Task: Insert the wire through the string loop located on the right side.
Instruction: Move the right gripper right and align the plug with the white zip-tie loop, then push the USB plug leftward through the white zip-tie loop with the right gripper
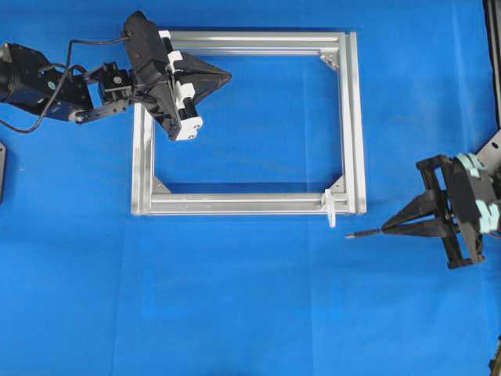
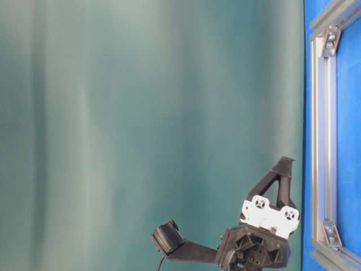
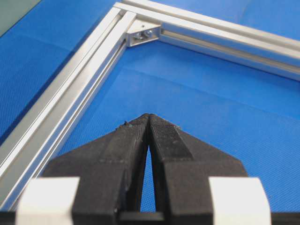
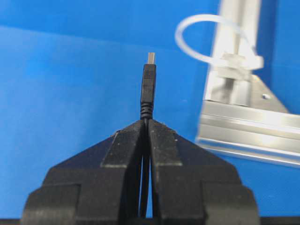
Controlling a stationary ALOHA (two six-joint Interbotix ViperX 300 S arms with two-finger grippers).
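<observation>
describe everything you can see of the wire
The wire is thin and black, ending in a dark moulded plug with a small silver metal tip. The right gripper is shut on it just behind the plug, which sticks straight out past the fingertips. It hangs above the blue mat, short of the white string loop, touching nothing else.

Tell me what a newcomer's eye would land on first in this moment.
First, the rectangular silver aluminium frame on the bright blue cloth, mid-table. At the right edge, the black right gripper is shut on the thin black wire with its small plug tip, pointing toward the white string loop at the frame's lower right corner. The black-and-white left gripper, shut and empty, hangs over the frame's upper left corner.
</observation>
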